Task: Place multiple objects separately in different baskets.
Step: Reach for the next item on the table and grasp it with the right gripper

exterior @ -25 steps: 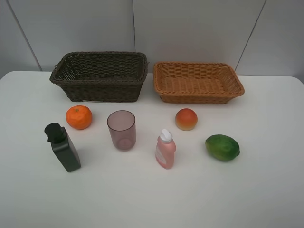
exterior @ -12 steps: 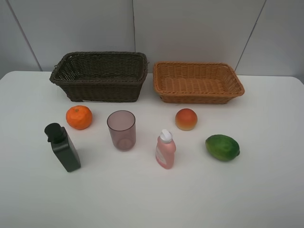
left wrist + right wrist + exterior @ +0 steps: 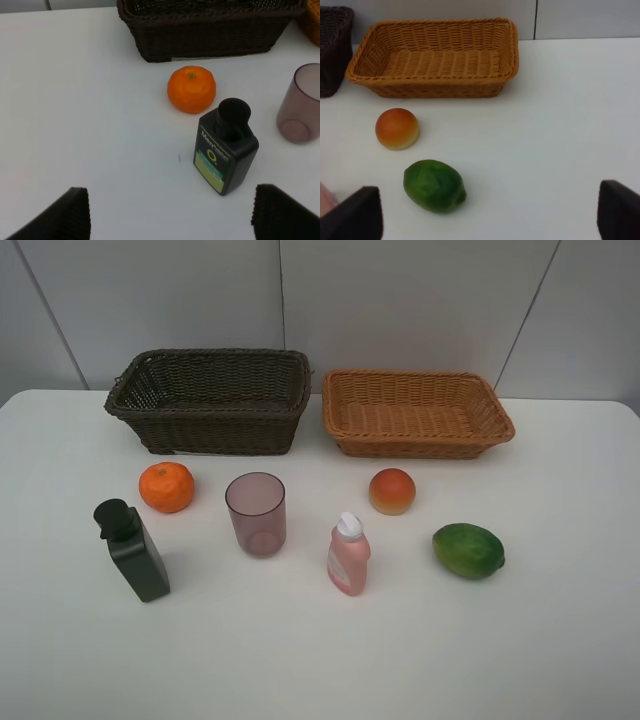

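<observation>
Left end effector [image 3: 172,220] is spread wide and grips nothing, poised over the counter [image 3: 320,670] near the black pump bottle [image 3: 133,552] and the orange mandarin [image 3: 166,487]; right end effector [image 3: 487,212] is equally wide and empty, near the green oval fruit [image 3: 468,550] and the peach [image 3: 392,491]; mauve cup [image 3: 256,515] and pink bottle [image 3: 348,558] stand upright between them; dark brown basket [image 3: 215,435] and light tan basket [image 3: 420,448] sit side by side at the back; all six objects rest on the counter outside the baskets

mauve cup [image 3: 256,512] standing between mandarin [image 3: 166,486] and pink bottle [image 3: 348,555], open gaps around each
</observation>
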